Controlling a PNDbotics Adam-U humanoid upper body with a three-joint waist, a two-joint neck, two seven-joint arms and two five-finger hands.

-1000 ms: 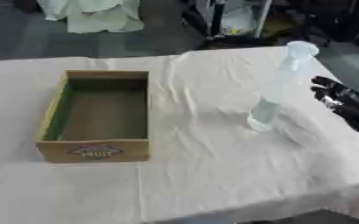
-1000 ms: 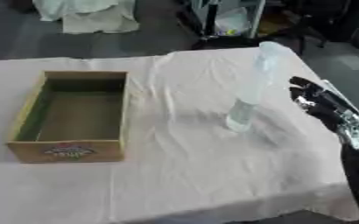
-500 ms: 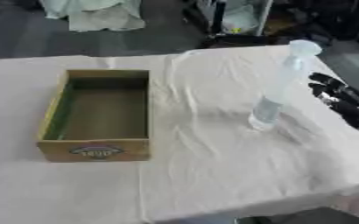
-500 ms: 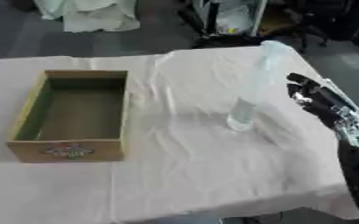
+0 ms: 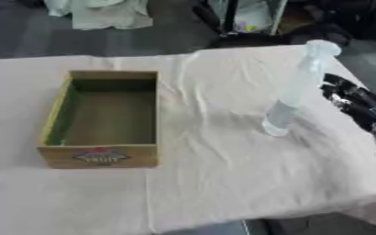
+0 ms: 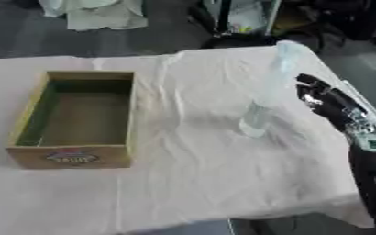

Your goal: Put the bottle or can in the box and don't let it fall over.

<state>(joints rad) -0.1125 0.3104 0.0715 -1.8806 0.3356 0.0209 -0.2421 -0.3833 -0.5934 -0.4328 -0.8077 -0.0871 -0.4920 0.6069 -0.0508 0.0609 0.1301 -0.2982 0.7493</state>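
A tall clear plastic bottle (image 5: pixel 293 94) with a wide flared rim stands upright on the cloth-covered table, right of centre. My right hand (image 6: pixel 329 104) hovers just to its right, fingers straight and open, a small gap away from the bottle. On the left sits a wooden box (image 5: pixel 103 119) with a green inside and a fruit label on its front; nothing lies in it. My left hand shows in neither view.
The wrinkled beige cloth (image 5: pixel 215 156) covers the table to its near and right edges. Beyond the far edge lie dark floor, a white heap of fabric (image 5: pixel 103 11) and dark equipment (image 5: pixel 255 23).
My right hand has crept slightly leftward toward the bottle. The bottle and the box have stayed where they were.
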